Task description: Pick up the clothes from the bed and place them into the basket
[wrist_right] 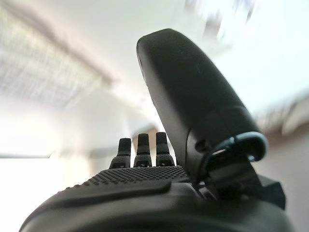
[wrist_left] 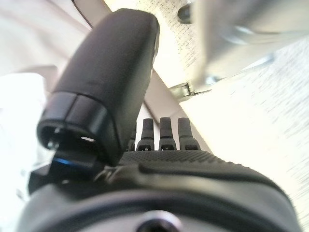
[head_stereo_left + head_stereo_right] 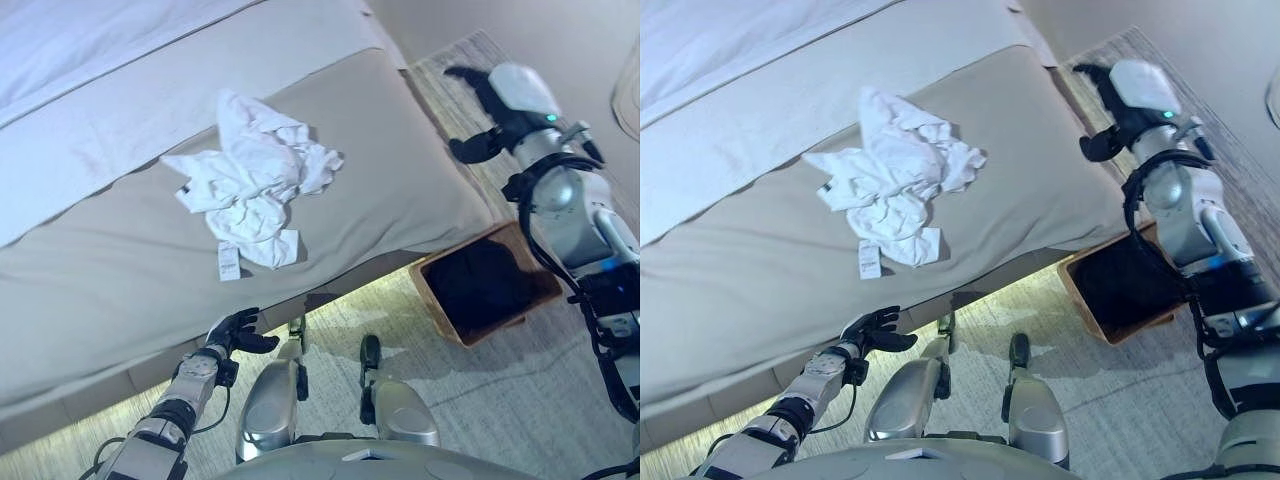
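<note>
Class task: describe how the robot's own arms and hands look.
Both arms are silver-grey with rounded shells, dark joints and black cables looped alongside. Each ends in a dark robot hand: the left, and the right, whose back carries a white cover with a small teal light.

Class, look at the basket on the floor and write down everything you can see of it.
The basket is a rectangular, open-topped box with light brown, wood-like walls. It stands on the pale rug at the bed's near corner, partly tucked under the mattress edge. Its inside looks dark, apparently holding dark cloth, though details cannot be told. The right arm crosses in front of one end; neither hand touches it.
</note>
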{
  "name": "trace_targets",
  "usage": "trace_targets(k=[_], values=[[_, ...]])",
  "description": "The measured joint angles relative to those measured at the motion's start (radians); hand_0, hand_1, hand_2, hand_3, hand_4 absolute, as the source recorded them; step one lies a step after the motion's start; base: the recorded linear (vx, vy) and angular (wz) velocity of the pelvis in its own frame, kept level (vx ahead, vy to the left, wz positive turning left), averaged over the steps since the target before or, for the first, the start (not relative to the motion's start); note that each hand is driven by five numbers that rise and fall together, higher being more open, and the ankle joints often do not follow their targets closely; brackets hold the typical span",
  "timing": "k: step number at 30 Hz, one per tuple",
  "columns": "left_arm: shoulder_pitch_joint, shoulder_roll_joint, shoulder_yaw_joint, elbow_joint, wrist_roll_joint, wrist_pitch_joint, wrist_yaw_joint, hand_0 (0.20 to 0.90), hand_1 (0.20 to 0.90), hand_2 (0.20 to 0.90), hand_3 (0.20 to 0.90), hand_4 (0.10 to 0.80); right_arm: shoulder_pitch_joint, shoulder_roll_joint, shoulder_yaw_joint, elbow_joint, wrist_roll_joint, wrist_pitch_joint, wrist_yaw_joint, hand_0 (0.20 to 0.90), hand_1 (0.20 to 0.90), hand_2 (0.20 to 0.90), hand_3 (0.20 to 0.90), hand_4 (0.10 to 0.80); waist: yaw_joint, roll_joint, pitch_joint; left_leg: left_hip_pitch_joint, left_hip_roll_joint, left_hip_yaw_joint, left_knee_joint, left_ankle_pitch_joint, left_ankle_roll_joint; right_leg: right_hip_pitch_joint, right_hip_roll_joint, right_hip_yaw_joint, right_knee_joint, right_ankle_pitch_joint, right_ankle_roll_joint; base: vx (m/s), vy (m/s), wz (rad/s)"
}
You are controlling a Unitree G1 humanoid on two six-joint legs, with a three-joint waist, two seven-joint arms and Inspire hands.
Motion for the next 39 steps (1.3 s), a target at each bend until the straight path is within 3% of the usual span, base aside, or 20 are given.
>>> trace_targets(k=[3, 7, 11, 16, 21, 23, 24, 26, 27, 28, 29, 30, 34, 39], values=[[-0.029, 0.025, -0.011, 0.008, -0.044, 0.000, -0.002, 0.900, 0.900, 0.900, 0.900, 0.800, -0.074, 0.073, 0.104, 0.140, -0.007, 0.035, 0.004, 0.900, 0.900, 0.900, 0.900, 0.800, 0.085, -0.030, 0.018, -0.070, -0.007, -0.051, 0.042, -0.007, -0.002, -0.083, -0.013, -0.047, 0.125, -0.062, -0.005, 0.062, 0.092, 0.54], [-0.075, 0.080, -0.020, 0.006, -0.085, -0.002, 0.007, 0.900, 0.900, 0.900, 0.900, 0.800, -0.230, 0.164, 0.159, 0.315, -0.013, 0.065, -0.026, 0.900, 0.900, 0.900, 0.900, 0.800, 0.176, -0.071, 0.097, -0.134, -0.054, -0.108, 0.128, -0.030, 0.016, -0.159, -0.073, -0.108, 0.313, -0.157, -0.007, 0.103, 0.104, 0.52], [-0.075, 0.100, -0.018, 0.000, -0.124, -0.006, 0.021, 0.900, 0.900, 0.900, 0.900, 0.800, -0.374, 0.192, 0.164, 0.411, -0.014, 0.094, -0.105, 0.900, 0.900, 0.900, 0.900, 0.800, 0.249, -0.070, 0.117, -0.266, -0.083, -0.134, 0.224, -0.066, 0.022, -0.283, -0.112, -0.137, 0.434, -0.186, -0.003, 0.035, 0.124, 0.32], [-0.036, 0.105, -0.019, -0.007, -0.157, -0.025, 0.020, 0.900, 0.900, 0.900, 0.900, 0.800, -0.481, 0.245, 0.194, 0.499, -0.007, 0.146, -0.200, 0.900, 0.900, 0.900, 0.900, 0.800, 0.299, -0.068, 0.118, -0.399, -0.095, -0.161, 0.321, -0.093, 0.021, -0.382, -0.123, -0.170, 0.478, -0.188, -0.003, -0.025, 0.069, 0.11], [-0.021, 0.101, -0.018, -0.034, -0.195, -0.077, -0.004, 0.900, 0.900, 0.900, 0.900, 0.800, -0.562, 0.288, 0.201, 0.629, 0.025, 0.220, -0.259, 0.900, 0.900, 0.900, 0.900, 0.800, 0.308, -0.068, 0.118, -0.500, -0.107, -0.186, 0.352, -0.102, 0.011, -0.475, -0.140, -0.187, 0.516, -0.202, 0.003, -0.005, 0.007, 0.06], [-0.021, 0.099, -0.018, -0.039, -0.196, -0.095, -0.019, 0.900, 0.900, 0.900, 0.900, 0.800, -0.600, 0.299, 0.218, 0.716, 0.019, 0.253, -0.228, 0.568, 0.568, 0.568, 0.513, 0.413, 0.320, -0.067, 0.118, -0.520, -0.107, -0.189, 0.351, -0.100, 0.007, -0.503, -0.146, -0.193, 0.533, -0.203, 0.004, 0.005, -0.044, 0.04], [-0.019, 0.100, -0.018, -0.049, -0.196, -0.097, -0.024, 0.900, 0.900, 0.900, 0.900, 0.800, -0.618, 0.298, 0.233, 0.742, 0.019, 0.275, -0.198, 0.300, 0.300, 0.300, 0.200, 0.100, 0.325, -0.067, 0.118, -0.525, -0.107, -0.191, 0.348, -0.100, 0.006, -0.509, -0.146, -0.198, 0.535, -0.203, 0.003, 0.019, -0.053, 0.09], [-0.017, 0.100, -0.020, -0.055, -0.207, -0.112, -0.028, 0.900, 0.900, 0.900, 0.900, 0.800, -0.651, 0.294, 0.240, 0.781, 0.025, 0.308, -0.156, 0.300, 0.300, 0.300, 0.200, 0.100, 0.334, -0.067, 0.118, -0.526, -0.107, -0.199, 0.327, -0.106, -0.007, -0.514, -0.146, -0.207, 0.534, -0.203, 0.003, 0.030, -0.083, 0.20], [-0.019, 0.100, -0.020, -0.065, -0.213, -0.113, -0.032, 0.900, 0.900, 0.900, 0.900, 0.800, -0.676, 0.283, 0.242, 0.802, 0.025, 0.320, -0.142, 0.300, 0.300, 0.300, 0.200, 0.100, 0.342, -0.067, 0.117, -0.526, -0.107, -0.201, 0.309, -0.119, -0.052, -0.518, -0.147, -0.207, 0.525, -0.202, 0.002, 0.033, -0.105, 0.27], [-0.024, 0.100, -0.020, -0.071, -0.213, -0.114, -0.034, 0.900, 0.900, 0.900, 0.900, 0.800, -0.697, 0.266, 0.253, 0.823, 0.025, 0.325, -0.127, 0.300, 0.300, 0.300, 0.200, 0.100, 0.343, -0.068, 0.117, -0.532, -0.110, -0.202, 0.318, -0.134, -0.075, -0.517, -0.158, -0.207, 0.502, -0.202, 0.000, 0.029, -0.114, 0.09], [-0.016, 0.099, -0.021, -0.074, -0.213, -0.117, -0.039, 0.900, 0.900, 0.900, 0.900, 0.800, -0.708, 0.256, 0.263, 0.828, 0.027, 0.325, -0.111, 0.300, 0.300, 0.300, 0.200, 0.100, 0.362, -0.067, 0.117, -0.559, -0.117, -0.219, 0.446, -0.142, -0.036, -0.519, -0.161, -0.214, 0.518, -0.202, 0.000, 0.028, -0.129, -0.28], [-0.002, 0.107, -0.020, -0.072, -0.213, -0.112, -0.038, 0.900, 0.900, 0.900, 0.900, 0.800, -0.710, 0.255, 0.271, 0.823, 0.041, 0.322, -0.103, 0.300, 0.300, 0.300, 0.200, 0.100, 0.374, -0.063, 0.114, -0.545, -0.104, -0.229, 0.436, -0.143, -0.035, -0.513, -0.145, -0.217, 0.527, -0.200, 0.004, 0.021, -0.118, -0.32], [0.007, 0.129, -0.018, -0.102, -0.213, -0.114, -0.032, 0.900, 0.900, 0.900, 0.900, 0.800, -0.714, 0.216, 0.267, 0.830, 0.111, 0.319, -0.109, 0.300, 0.300, 0.300, 0.200, 0.100, 0.364, -0.063, 0.114, -0.503, -0.105, -0.233, 0.365, -0.132, -0.051, -0.483, -0.144, -0.229, 0.488, -0.201, 0.001, 0.013, -0.140, 0.15], [0.025, 0.149, 0.000, -0.090, -0.210, -0.093, 0.000, 0.900, 0.900, 0.900, 0.900, 0.800, -0.651, 0.210, 0.259, 0.695, 0.235, 0.281, -0.210, 0.300, 0.300, 0.300, 0.200, 0.100, 0.360, -0.068, 0.115, -0.362, -0.069, -0.198, 0.323, -0.117, -0.041, -0.333, -0.108, -0.213, 0.401, -0.192, 0.017, 0.017, -0.131, -0.12]])
